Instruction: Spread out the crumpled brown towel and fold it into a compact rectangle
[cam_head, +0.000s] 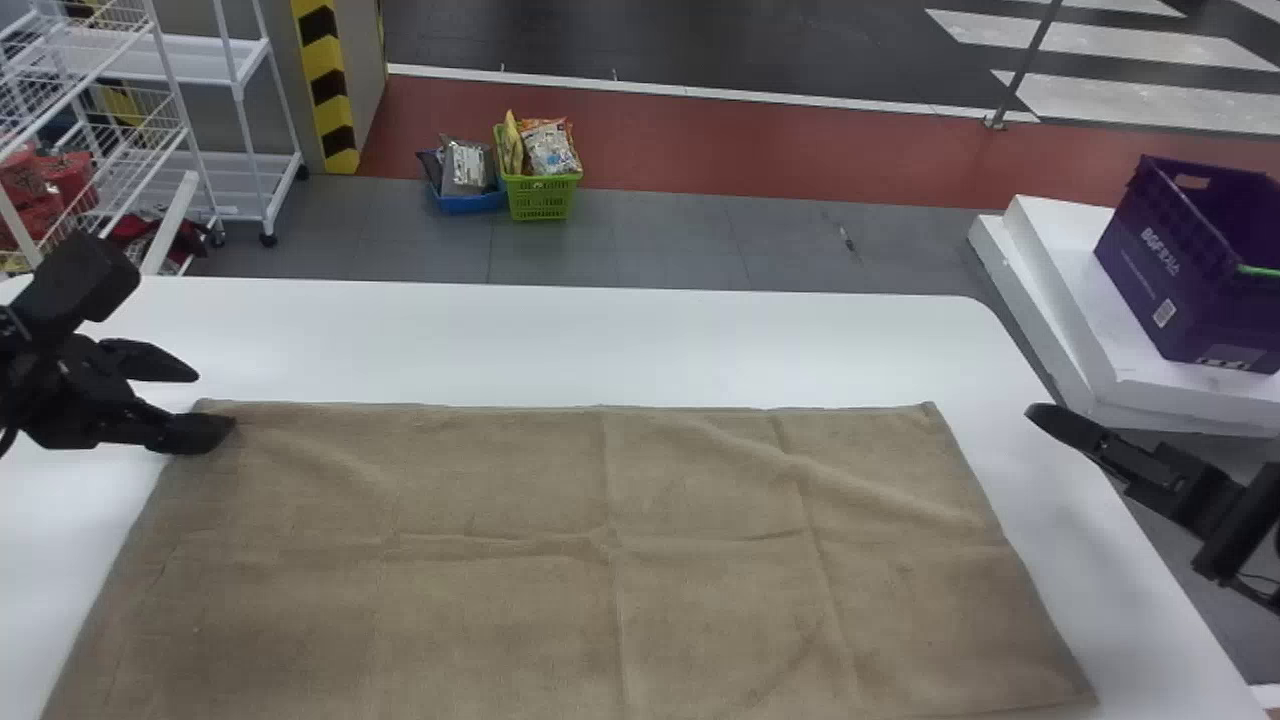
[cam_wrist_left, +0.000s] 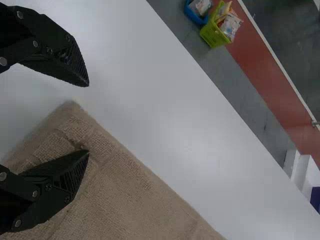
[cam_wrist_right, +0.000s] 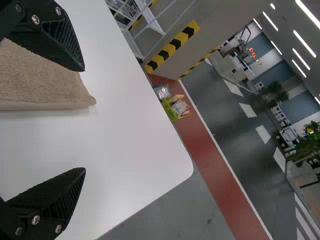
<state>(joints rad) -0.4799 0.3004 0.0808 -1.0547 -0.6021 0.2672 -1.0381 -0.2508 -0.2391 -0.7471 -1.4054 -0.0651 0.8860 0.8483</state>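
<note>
towel is flat on the counter, probably light and floppy, so i'd pinch both far corners or it'll sag. left fingers are spread, one at the far left corner; right fingers spread too, near the far right.

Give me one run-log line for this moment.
towel: spread, lightly creased | left gripper: open at far-left corner | right gripper: open, right of towel

Yellow-and-black stripes on the pillar, tan-brown towel.
</note>
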